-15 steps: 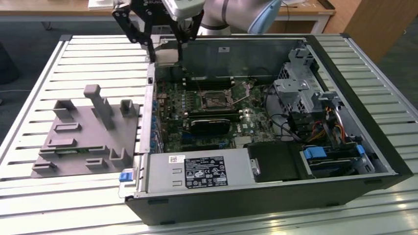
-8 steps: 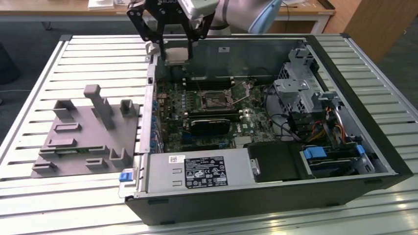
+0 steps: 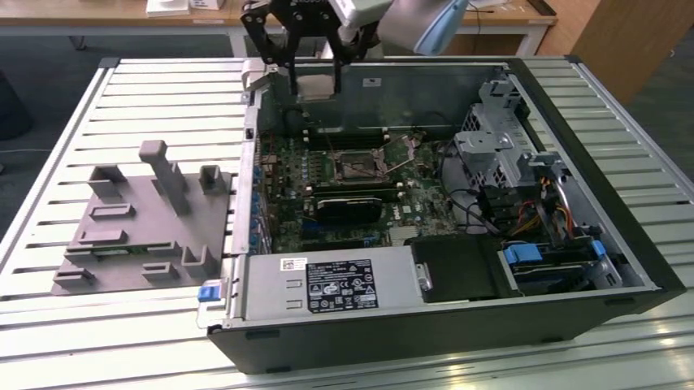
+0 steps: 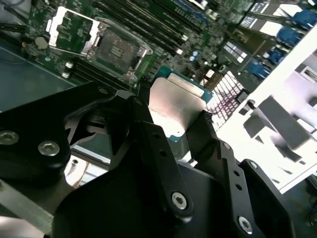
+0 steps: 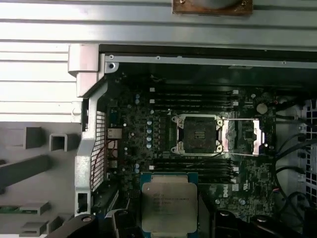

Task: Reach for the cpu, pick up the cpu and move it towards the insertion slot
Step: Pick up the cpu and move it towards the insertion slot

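My gripper point(image 3: 314, 89) hangs above the far left corner of the open computer case, shut on the cpu point(image 3: 315, 84), a small flat square chip with a silvery top. Both wrist views show the cpu point(image 4: 176, 104) point(image 5: 168, 206) clamped by its edges between the two black fingers point(image 4: 148, 134). The insertion slot point(image 3: 355, 166), a square socket with a silvery frame and dark centre, sits on the green motherboard below and nearer than the gripper. The insertion slot point(image 4: 116, 49) point(image 5: 198, 134) has its metal lid flipped open to one side.
A grey plastic fixture point(image 3: 141, 219) with upright blocks lies on the slatted table point(image 3: 65, 122) at the exterior view's left. Inside the case are a black module point(image 3: 347, 207), a power supply point(image 3: 325, 284), a metal drive cage point(image 3: 493, 146) and cable bundles point(image 3: 537, 215).
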{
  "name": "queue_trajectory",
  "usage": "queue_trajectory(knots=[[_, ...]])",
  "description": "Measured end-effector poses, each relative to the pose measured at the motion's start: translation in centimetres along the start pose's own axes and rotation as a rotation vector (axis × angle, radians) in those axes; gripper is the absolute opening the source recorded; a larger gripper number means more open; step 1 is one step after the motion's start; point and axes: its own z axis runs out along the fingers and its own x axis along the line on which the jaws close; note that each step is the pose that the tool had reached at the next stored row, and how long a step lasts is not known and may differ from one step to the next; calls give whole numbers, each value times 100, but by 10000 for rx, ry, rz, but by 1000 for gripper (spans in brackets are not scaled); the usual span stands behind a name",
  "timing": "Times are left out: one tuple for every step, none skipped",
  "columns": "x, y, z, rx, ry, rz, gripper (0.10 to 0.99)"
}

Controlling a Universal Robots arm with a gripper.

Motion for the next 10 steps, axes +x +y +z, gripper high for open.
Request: queue_trajectory(knots=[[-35,12,5,-1,0,0,541],[-69,23,9,-1,0,-1,541],[-97,33,12,-1,-1,-2,541],[-125,43,14,0,0,-1,541],[-153,51,16,0,0,0,541],[-180,58,19,0,0,1,541],[-213,65,22,0,0,0,541],[-250,71,26,0,0,-2,541],[-286,75,29,0,2,-1,541],[-320,80,33,0,2,1,541]])
